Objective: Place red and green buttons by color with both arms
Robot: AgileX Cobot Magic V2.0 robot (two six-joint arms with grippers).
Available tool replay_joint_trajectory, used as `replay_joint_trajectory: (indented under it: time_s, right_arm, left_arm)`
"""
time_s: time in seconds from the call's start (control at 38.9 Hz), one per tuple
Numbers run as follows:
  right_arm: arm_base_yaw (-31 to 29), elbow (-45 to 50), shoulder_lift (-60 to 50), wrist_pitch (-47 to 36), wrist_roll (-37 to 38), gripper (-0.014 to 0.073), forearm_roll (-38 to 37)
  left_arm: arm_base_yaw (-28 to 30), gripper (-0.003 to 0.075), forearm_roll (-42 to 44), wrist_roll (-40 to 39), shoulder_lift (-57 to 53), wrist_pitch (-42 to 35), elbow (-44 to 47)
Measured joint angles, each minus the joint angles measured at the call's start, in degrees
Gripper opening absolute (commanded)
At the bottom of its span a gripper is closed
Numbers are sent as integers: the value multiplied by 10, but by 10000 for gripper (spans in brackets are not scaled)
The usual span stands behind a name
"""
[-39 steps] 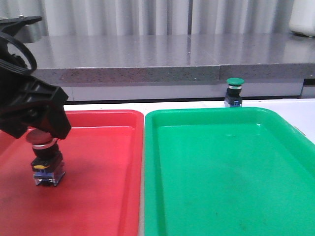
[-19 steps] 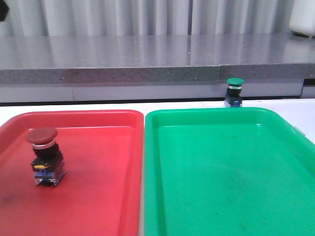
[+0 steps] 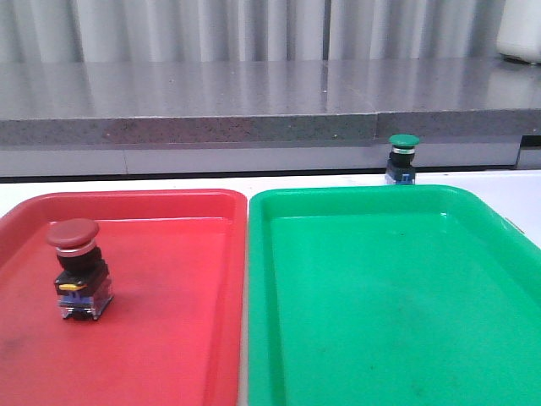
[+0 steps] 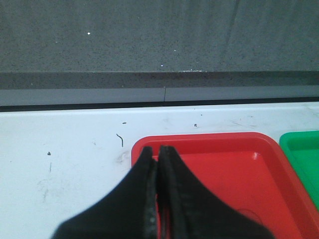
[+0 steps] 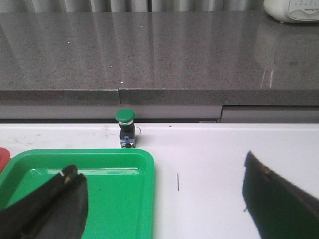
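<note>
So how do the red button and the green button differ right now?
The red button stands inside the red tray, while the green button stands on the white table just beyond the green tray, not in it. The red button has a dull-red cap and a yellow mark on its base; the green button has a green cap and a blue base. Both stand upright, and no gripper touches either.

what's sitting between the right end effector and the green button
In the right wrist view, the open right end effector and small green mushroom-cap push button are separated only by bare white tabletop and the green plastic tray's corner.
</note>
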Motion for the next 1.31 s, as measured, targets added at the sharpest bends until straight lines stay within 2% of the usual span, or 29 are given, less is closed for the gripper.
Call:
replay_joint_trajectory:
  time_s: [0.21, 0.41, 1.08, 1.18, 1.31]
  right_arm:
    - [0, 0, 0, 0, 0, 645, 0]
    - [0, 0, 0, 0, 0, 645, 0]
    - [0, 0, 2, -8, 0, 645, 0]
    - [0, -2, 31, -27, 0, 645, 0]
    - [0, -30, 126, -42, 0, 645, 0]
  left_arm:
    - [0, -20, -1, 0, -184, 7, 92]
    - [0, -20, -1, 0, -316, 37, 117]
    - [0, -20, -2, -1, -327, 42, 120]
    - [0, -20, -2, -1, -327, 42, 120]
    - [0, -20, -2, -1, -327, 42, 120]
